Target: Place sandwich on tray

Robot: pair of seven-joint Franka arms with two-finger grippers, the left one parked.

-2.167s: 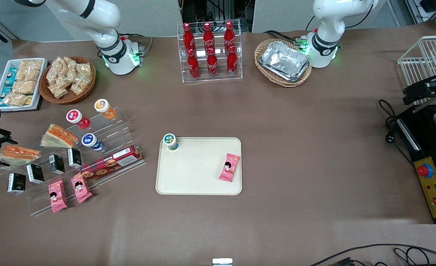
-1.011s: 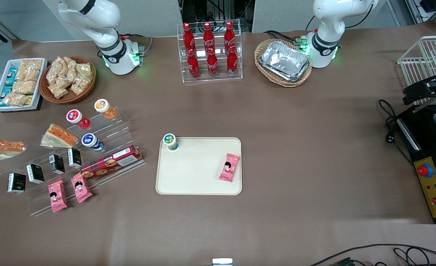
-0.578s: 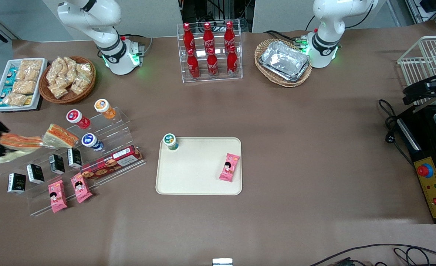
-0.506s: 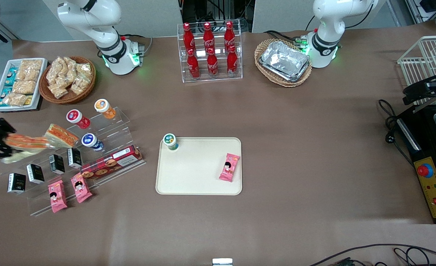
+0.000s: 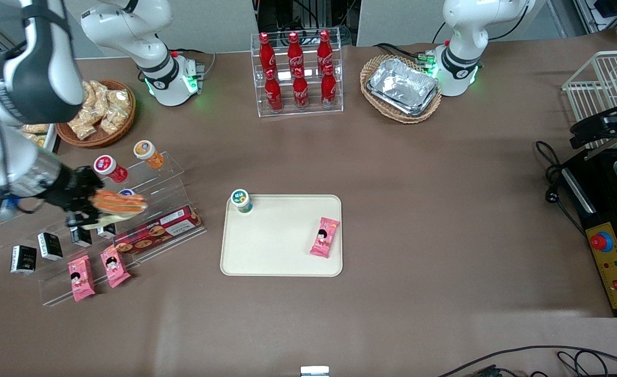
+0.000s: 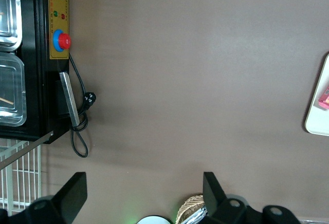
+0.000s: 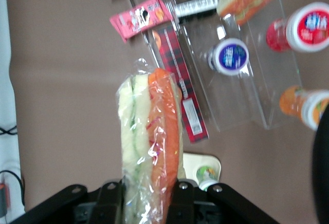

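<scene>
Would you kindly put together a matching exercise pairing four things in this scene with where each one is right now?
Things:
1. sandwich
2. pink snack packet
3. green-lidded cup
4. foil trays

Places:
A. in a wicker basket
B. held in the gripper, above the acrylic rack
C. standing in a corner of the tray
D. lying on the tray beside its rim

Pairs: 1-B, 2-D, 3-C, 4-A
</scene>
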